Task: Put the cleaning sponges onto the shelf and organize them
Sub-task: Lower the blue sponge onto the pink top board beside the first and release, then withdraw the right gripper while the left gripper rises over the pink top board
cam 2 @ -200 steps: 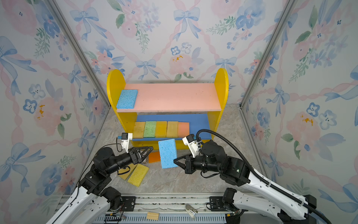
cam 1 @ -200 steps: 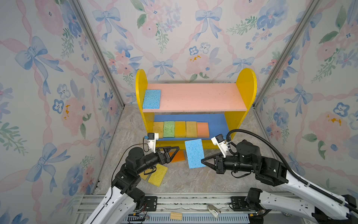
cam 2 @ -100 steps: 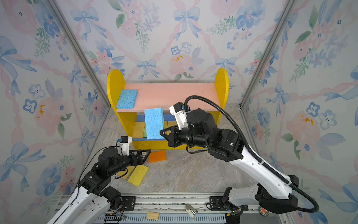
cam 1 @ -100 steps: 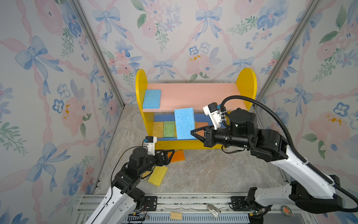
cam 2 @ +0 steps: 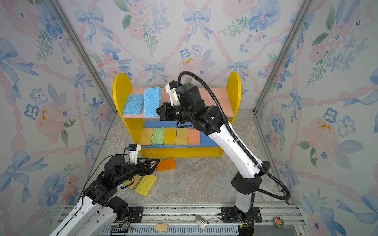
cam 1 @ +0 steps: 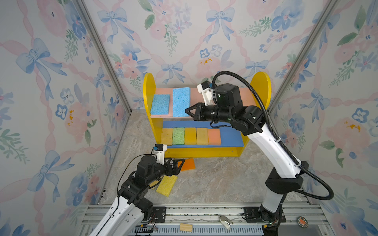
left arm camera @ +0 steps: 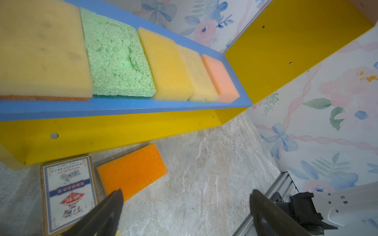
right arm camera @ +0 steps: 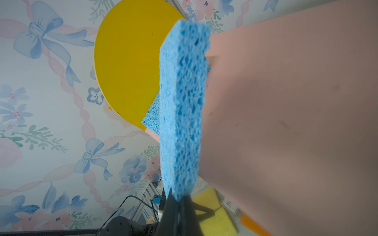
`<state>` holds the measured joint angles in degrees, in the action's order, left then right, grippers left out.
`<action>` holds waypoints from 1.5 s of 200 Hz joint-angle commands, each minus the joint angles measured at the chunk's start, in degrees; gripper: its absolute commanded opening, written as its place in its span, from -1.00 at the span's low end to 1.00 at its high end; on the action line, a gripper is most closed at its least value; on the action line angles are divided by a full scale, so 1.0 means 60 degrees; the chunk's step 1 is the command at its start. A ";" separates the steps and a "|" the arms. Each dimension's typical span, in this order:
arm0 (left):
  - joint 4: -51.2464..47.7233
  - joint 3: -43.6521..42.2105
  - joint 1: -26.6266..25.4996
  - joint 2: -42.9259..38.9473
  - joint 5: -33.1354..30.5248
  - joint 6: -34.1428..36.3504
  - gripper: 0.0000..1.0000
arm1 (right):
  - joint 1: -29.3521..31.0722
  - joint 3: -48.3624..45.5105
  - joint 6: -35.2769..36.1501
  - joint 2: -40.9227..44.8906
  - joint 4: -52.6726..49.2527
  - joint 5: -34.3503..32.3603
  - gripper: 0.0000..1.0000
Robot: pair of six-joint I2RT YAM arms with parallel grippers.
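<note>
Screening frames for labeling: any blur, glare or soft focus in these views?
Right wrist: held blue sponge has sharp pores, pink upper board beside it is close and soft, right pincer is a dark blur at the frame edge. Left wrist: green sponge crisp, card box print slightly smeared, left pincer defocused. Both top views: even light, soft shadows, no glare on the shelf.

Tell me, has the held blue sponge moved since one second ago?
Yes. The held blue sponge rose from low before the shelf up to its pink board.
</note>
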<state>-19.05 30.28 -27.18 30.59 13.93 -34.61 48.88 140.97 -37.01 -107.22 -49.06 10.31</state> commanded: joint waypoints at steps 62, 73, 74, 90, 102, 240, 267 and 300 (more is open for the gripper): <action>-0.0068 0.0069 0.0062 0.0023 0.0124 0.0216 0.96 | -0.0705 0.0917 -0.0454 -0.0879 -0.0073 0.1124 -0.69; -0.0074 0.0071 0.0062 0.0041 0.0109 0.0215 0.96 | -0.0735 0.0906 -0.0383 -0.0885 -0.0167 0.1071 -0.44; -0.0076 0.0068 0.0062 0.0042 0.0117 0.0223 0.96 | -0.0742 0.0908 -0.0374 -0.0890 -0.0178 0.1075 -0.42; -0.0076 0.0068 0.0058 0.0034 0.0124 0.0231 0.96 | -0.0757 0.0888 -0.0235 -0.0830 -0.0388 0.0837 -0.11; -0.0068 0.0065 0.0058 0.0030 0.0129 0.0226 0.96 | -0.0751 0.0808 -0.0145 -0.0753 -0.0515 0.0662 -0.05; -0.0007 0.1780 0.0036 -0.0432 0.2957 -0.0326 0.96 | -0.0081 -0.3238 0.0916 0.3224 0.0106 -0.1141 0.59; 0.0178 0.3640 -0.0104 0.0528 0.3140 -0.0882 0.96 | -0.0126 -0.6343 0.0441 0.5293 0.1409 -0.1100 0.70; 0.0216 0.6618 -0.1258 0.2837 0.2452 -0.0806 0.96 | -0.0409 -0.8891 -0.0017 0.7004 0.1672 -0.1134 0.79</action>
<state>-19.29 60.66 -30.11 39.86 30.24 -38.70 47.24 95.18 -34.57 -68.82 -42.17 4.19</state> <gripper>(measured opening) 0.979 0.887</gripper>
